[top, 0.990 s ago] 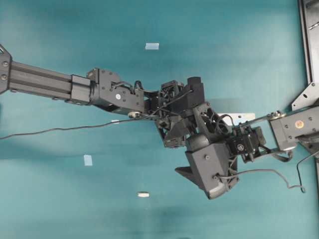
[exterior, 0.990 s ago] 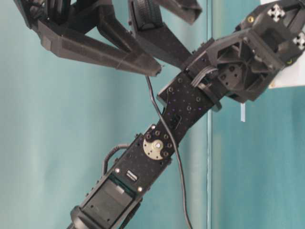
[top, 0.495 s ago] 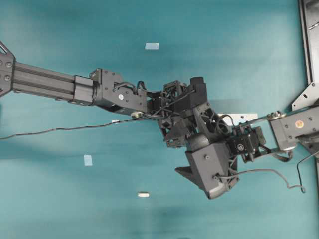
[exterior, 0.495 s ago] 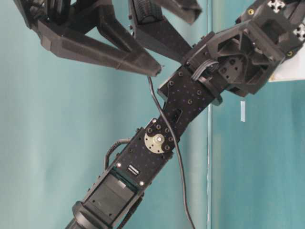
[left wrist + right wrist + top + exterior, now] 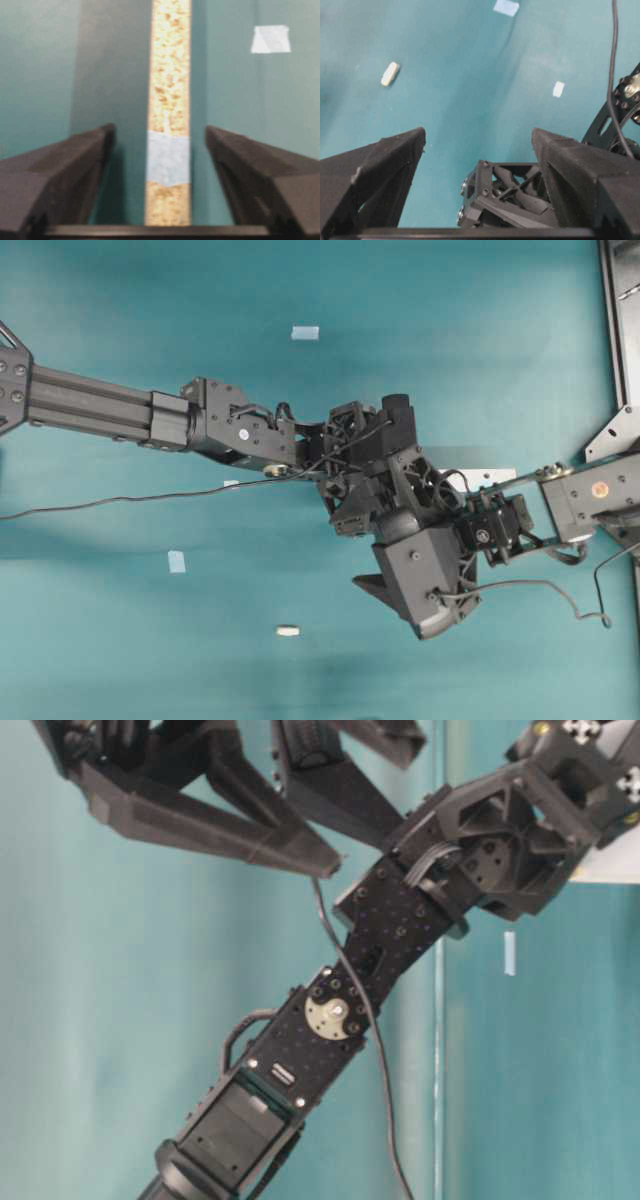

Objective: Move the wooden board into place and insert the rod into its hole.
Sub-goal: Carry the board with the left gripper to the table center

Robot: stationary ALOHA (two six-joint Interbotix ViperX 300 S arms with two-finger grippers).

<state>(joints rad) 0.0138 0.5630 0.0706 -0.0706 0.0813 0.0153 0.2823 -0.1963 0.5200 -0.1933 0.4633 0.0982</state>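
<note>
1. Overhead: the two arms cross near the middle of the teal table [image 5: 120, 660]. The left gripper [image 5: 355, 475] is buried under the right arm's wrist, so its jaws cannot be read from here. Only the end of the wooden board [image 5: 490, 478] shows, a pale strip poking out toward the table's right edge. The rod [image 5: 288, 631] lies alone near the front edge, well apart from both grippers. Small blue tape squares [image 5: 305, 333] dot the surface. Against the earlier overhead pictures, the arms sit almost exactly where they were.

2. Table level: the right gripper [image 5: 330, 805] hangs high in the foreground, fingers spread wide and holding nothing. The left arm reaches away behind it; a pale corner of the board shows at the right.

3. Left wrist: this is where the change shows. The left fingers [image 5: 65, 170] stand wide on either side of the board [image 5: 170, 105], clear of its speckled edge, with the light-blue patch [image 5: 168, 157] between them. The board has just been let go, so I judge it placed.

4. Right wrist: the right fingers [image 5: 375, 165] are wide and empty. The rod [image 5: 390, 73] lies untouched near the front edge of the table, so fetching it looks like the next job.
</note>
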